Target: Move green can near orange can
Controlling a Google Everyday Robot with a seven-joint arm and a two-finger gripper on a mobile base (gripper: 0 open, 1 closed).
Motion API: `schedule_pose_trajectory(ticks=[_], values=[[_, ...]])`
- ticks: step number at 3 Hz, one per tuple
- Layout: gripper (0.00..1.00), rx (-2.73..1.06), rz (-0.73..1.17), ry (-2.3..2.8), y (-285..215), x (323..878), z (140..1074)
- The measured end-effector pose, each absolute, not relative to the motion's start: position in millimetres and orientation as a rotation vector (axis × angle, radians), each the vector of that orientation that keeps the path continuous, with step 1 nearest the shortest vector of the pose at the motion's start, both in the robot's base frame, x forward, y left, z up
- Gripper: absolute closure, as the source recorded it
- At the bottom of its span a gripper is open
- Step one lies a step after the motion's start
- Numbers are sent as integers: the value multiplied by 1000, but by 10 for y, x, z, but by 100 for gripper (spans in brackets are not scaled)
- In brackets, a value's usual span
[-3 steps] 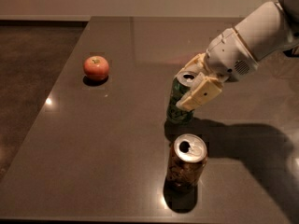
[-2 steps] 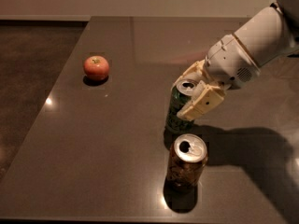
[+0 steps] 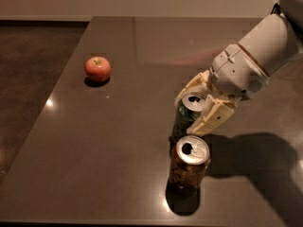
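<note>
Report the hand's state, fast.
Hand: closed on the green can, holding it just behind the orange can.

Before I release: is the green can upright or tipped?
Upright: green can shows its silver top facing up, gripper clamped around it.

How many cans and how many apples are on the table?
Cans: 2, the green can, held by the gripper near the middle of the table, and the orange can just in front of it.
Apples: 1, the apple off to the left, by itself.
Total: 3 things.
</note>
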State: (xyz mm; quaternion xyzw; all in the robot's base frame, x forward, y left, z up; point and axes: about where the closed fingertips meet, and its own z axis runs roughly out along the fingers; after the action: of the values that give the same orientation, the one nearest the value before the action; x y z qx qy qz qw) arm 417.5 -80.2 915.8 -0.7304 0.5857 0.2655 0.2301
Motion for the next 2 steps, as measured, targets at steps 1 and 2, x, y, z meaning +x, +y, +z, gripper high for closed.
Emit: schedule_pose_trajectory(ticks=[1, 2], values=[[100, -2088, 751, 1538, -849, 4080, 9117], [85, -2164, 781, 1468, -870, 4006, 9078]])
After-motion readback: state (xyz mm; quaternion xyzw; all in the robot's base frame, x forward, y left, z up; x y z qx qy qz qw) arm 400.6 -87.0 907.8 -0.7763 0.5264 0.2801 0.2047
